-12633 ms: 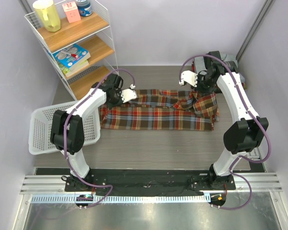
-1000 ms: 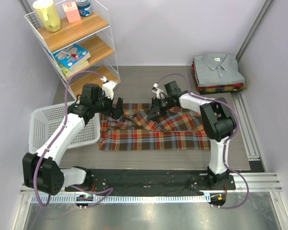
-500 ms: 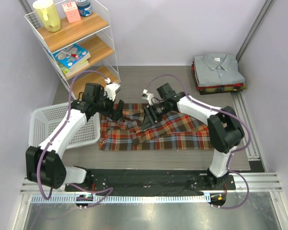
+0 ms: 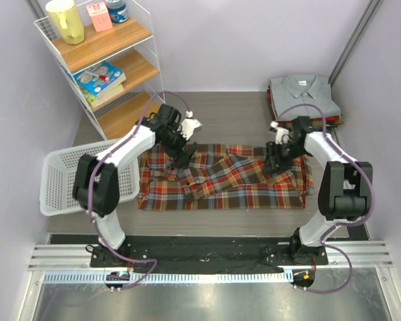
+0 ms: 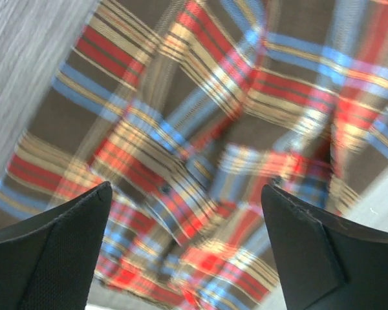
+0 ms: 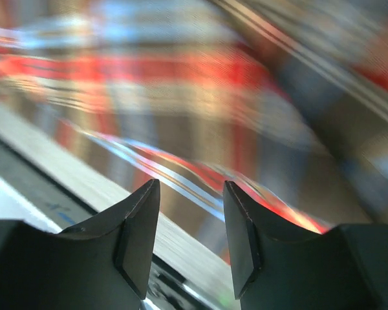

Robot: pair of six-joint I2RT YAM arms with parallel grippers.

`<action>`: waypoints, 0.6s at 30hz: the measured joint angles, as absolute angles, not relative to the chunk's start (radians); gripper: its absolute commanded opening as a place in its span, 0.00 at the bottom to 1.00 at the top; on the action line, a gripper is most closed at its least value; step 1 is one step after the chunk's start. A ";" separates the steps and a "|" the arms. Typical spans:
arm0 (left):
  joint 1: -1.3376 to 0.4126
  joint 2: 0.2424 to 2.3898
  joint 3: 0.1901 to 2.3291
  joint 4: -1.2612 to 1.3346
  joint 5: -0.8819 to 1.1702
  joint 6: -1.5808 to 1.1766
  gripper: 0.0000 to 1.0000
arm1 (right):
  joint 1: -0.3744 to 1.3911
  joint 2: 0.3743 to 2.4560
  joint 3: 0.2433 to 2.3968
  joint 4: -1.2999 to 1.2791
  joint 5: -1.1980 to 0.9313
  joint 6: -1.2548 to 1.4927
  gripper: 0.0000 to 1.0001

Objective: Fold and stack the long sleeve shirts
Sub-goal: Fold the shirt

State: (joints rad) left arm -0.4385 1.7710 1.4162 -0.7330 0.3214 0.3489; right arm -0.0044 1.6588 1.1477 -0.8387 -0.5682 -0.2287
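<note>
The plaid shirt (image 4: pixel 220 182) is lying spread out and rumpled across the middle of the table (image 4: pixel 207 215). Over its far left part the left claw (image 5: pixel 186 186) is hovering, fingers standing wide apart with nothing between them. At the shirt's right end the right claw (image 6: pixel 191 183) is showing a narrow gap over blurred plaid; whether it is pinching cloth, I cannot tell. In the far right corner the grey collared shirt (image 4: pixel 301 93) is topping the folded stack.
</note>
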 measured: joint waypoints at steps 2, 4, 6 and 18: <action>-0.440 1.838 1.457 -0.736 0.294 0.353 1.00 | -0.065 1.641 1.122 -0.862 -0.513 -0.254 0.50; -0.445 1.887 1.477 -0.747 0.259 0.364 1.00 | -0.090 1.626 1.108 -0.873 -0.464 -0.270 0.50; -0.447 1.928 1.491 -0.757 0.217 0.376 1.00 | -0.089 1.621 1.097 -0.871 -0.421 -0.279 0.50; -0.473 1.949 1.354 -0.738 0.089 0.421 1.00 | -0.077 1.781 1.120 -0.828 -0.284 -0.280 0.50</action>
State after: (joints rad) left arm -0.4732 1.9491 1.3537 -0.7380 0.0891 0.4206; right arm -0.0772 1.7805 1.1202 -0.8276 -0.2844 -0.2798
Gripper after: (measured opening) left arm 0.996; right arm 0.498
